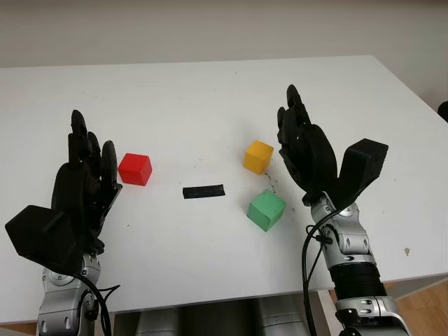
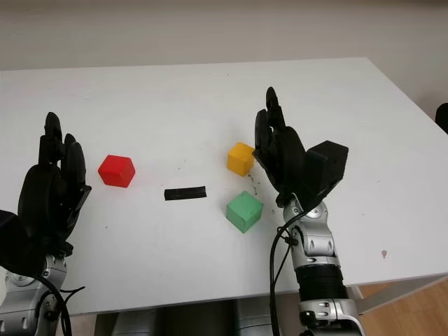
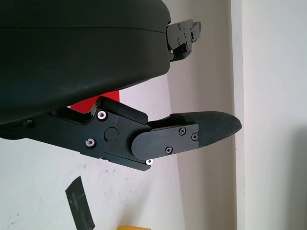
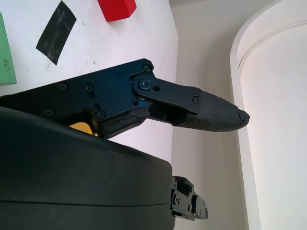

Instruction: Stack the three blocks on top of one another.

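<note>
Blocks lie apart, unstacked: red block (image 1: 135, 169), yellow block (image 1: 257, 156), green block (image 1: 267, 209) (corner-on); left hand (image 1: 84, 183) and right hand (image 1: 302, 145) open.

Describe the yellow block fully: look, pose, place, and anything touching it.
The yellow block is a small, plain cube with a matte, solid-coloured surface and slightly soft edges. It sits flat on the white table, turned a little so one corner faces the camera, and nothing is stacked on it. The green block lies nearer the robot, apart from it, and the black tape strip is off toward the red block. The right robot hand is open, held well above the table; it is not touching the block.
</note>
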Controlling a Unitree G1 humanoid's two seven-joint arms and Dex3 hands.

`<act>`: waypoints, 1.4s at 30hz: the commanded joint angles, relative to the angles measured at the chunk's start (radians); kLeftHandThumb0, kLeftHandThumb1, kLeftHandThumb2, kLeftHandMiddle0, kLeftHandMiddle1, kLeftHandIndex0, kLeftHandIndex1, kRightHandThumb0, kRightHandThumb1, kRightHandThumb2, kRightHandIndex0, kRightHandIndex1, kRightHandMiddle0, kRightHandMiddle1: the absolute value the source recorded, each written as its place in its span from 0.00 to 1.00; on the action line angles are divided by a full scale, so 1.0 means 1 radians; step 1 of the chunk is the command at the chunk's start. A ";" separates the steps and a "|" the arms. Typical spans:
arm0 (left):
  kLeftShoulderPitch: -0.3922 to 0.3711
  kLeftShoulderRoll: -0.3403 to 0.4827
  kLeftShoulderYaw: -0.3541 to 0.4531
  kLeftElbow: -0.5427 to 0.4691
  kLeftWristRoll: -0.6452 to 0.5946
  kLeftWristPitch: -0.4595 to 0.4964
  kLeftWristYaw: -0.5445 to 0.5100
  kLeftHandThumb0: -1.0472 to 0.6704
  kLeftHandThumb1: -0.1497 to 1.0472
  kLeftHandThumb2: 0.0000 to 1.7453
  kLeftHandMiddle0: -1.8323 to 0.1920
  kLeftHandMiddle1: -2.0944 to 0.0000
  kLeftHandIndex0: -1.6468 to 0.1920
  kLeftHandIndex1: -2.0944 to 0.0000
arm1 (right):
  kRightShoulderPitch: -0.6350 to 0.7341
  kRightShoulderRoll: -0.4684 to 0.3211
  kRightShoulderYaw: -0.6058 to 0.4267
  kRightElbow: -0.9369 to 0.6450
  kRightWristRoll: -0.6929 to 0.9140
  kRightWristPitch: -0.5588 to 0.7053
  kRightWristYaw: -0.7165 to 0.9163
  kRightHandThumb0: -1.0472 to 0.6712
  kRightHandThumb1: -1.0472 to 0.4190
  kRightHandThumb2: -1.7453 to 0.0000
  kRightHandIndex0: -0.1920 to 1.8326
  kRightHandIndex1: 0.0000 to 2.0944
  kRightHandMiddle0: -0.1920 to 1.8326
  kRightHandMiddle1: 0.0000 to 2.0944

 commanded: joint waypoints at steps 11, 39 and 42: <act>0.010 -0.006 -0.019 -0.022 0.008 0.002 0.011 0.20 1.00 0.34 1.00 0.98 0.99 0.98 | 0.006 0.000 0.000 -0.046 0.010 0.040 -0.004 0.15 0.00 0.61 0.00 0.00 0.00 0.00; -0.201 0.613 -0.024 0.115 0.377 0.003 -0.288 0.33 0.84 0.03 0.71 0.97 0.69 0.88 | -0.099 -0.072 -0.052 -0.013 0.087 0.092 0.091 0.15 0.00 0.63 0.00 0.00 0.00 0.00; -0.250 0.691 -0.096 0.182 0.476 -0.065 -0.322 0.29 0.84 0.03 0.74 0.98 0.71 0.91 | -0.100 -0.072 -0.054 -0.015 0.096 0.094 0.092 0.16 0.00 0.61 0.00 0.00 0.00 0.00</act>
